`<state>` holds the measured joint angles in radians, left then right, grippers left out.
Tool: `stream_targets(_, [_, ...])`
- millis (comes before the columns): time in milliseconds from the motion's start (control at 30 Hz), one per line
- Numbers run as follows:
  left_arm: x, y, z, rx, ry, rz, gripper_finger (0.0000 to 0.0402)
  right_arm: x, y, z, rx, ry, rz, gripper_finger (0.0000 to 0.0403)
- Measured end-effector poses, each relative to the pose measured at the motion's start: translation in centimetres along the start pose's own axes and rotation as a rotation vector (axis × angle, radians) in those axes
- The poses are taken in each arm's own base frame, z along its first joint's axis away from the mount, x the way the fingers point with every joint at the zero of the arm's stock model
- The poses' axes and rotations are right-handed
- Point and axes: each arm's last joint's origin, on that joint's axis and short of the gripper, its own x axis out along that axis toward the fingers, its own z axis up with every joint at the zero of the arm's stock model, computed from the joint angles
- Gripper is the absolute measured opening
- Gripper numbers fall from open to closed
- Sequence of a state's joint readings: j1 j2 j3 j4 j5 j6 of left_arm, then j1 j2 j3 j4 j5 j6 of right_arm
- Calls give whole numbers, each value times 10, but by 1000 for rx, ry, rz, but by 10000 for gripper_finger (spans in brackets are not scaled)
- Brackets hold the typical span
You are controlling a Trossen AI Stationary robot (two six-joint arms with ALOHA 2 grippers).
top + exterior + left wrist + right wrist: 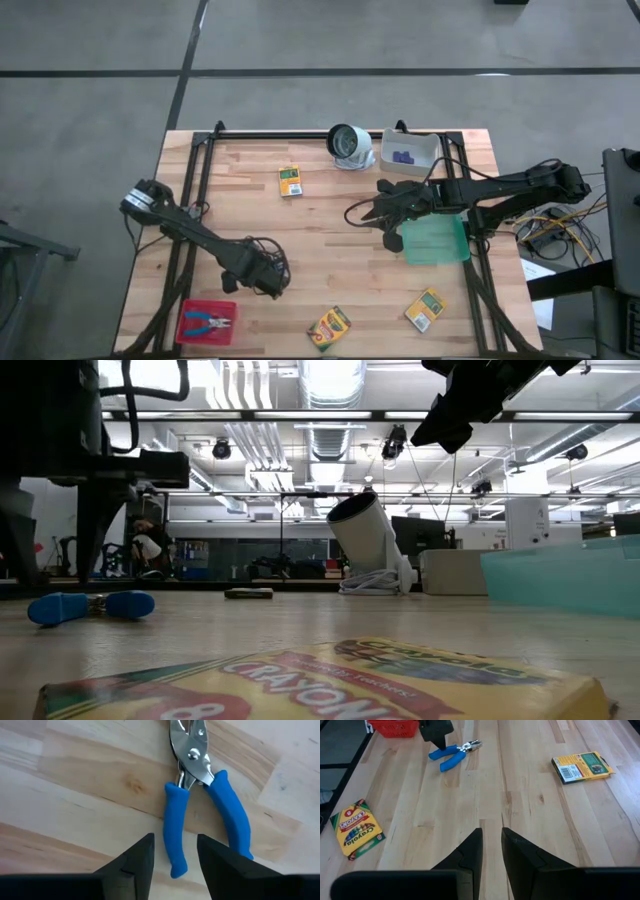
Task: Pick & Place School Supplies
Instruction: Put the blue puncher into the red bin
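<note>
On wooden table (pixel 330 220), pliers (pixel 200 795) lying flat.

Nearest crayon box (pixel 330 685) reads "CRAYONS" with an "8"; it also shows "Crayola".

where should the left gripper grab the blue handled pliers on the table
Probably across one blue handle of the pliers, coming straight down from above: they lie flat on the wood, handles splayed apart, and the left gripper hangs open just beyond the handle ends.
</note>
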<state>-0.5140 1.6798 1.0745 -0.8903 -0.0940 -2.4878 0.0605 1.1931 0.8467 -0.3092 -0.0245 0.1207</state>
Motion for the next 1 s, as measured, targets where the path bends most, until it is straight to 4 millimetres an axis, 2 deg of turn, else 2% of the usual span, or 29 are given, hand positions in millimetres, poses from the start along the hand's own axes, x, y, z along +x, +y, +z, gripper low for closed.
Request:
stream_targets(567, [19,5,4,-34,31,-22,146,0,0,0,1,0,0,68])
stream_targets(1000, [27,9,8,-32,40,-22,71,0,0,0,0,0,0,68])
